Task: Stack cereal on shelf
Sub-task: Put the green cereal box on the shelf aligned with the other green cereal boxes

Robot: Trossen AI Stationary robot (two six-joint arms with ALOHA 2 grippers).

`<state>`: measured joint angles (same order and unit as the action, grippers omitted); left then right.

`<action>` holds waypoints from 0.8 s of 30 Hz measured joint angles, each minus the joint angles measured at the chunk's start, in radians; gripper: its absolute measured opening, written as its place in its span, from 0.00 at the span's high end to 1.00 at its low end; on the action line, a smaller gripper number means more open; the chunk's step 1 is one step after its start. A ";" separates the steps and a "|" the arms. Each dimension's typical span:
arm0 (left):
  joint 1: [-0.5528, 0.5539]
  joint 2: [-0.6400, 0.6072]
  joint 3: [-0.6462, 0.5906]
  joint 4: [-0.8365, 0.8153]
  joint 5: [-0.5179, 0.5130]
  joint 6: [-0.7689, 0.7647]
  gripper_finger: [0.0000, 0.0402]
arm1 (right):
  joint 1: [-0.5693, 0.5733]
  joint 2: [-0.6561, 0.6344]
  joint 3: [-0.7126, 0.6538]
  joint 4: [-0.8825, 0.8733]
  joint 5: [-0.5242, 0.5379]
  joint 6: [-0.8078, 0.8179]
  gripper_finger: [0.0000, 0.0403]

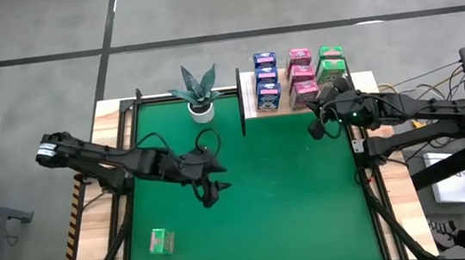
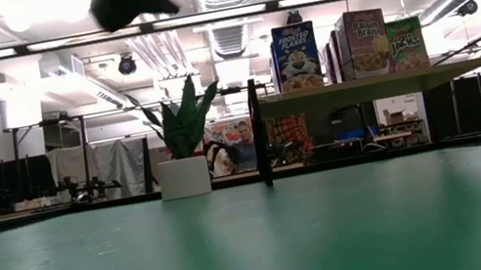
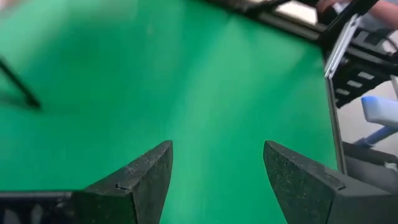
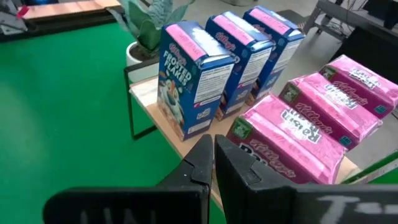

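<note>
The shelf [image 1: 249, 102] stands at the mat's far right, its light-wood board [image 2: 370, 82] raised on black uprights. On it stand three blue cereal boxes [image 1: 266, 79], three pink ones [image 1: 301, 75] and two green ones [image 1: 330, 61]. A third green box [image 1: 162, 240] lies flat on the mat near its near left corner. My left gripper [image 1: 213, 189] hangs open above the mat's middle [image 3: 217, 149], touching nothing. My right gripper [image 1: 319, 127] is shut [image 4: 213, 143], raised just in front of the shelf near the pink boxes [image 4: 311, 118], apart from them.
A potted plant [image 1: 198, 90] stands at the mat's far edge, left of the shelf [image 2: 184, 140]. A black upright [image 1: 240, 101] marks the shelf's left side. Open green mat [image 1: 292, 202] lies between the arms and toward the near edge.
</note>
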<state>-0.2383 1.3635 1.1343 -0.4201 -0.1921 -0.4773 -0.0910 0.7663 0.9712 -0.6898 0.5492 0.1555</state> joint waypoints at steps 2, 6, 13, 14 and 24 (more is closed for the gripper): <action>-0.016 0.000 0.000 -0.051 0.000 -0.077 0.41 | 0.000 -0.002 -0.001 0.001 0.001 -0.008 0.98; -0.042 -0.001 0.025 -0.179 0.032 -0.244 0.41 | 0.000 -0.005 0.005 0.001 0.000 -0.013 0.98; -0.129 0.034 0.174 -0.461 0.039 -0.500 0.41 | 0.000 -0.008 0.012 0.001 0.001 -0.023 0.98; -0.141 0.038 0.191 -0.484 0.040 -0.533 0.41 | 0.000 -0.008 0.012 0.001 0.001 -0.023 0.98; -0.255 0.083 0.222 -0.570 0.054 -0.876 0.41 | 0.000 -0.008 0.012 0.001 0.000 -0.052 0.98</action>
<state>-0.4935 1.4468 1.3566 -0.9898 -0.1383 -1.3531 -0.0914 0.7582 0.9829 -0.6891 0.5496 0.1035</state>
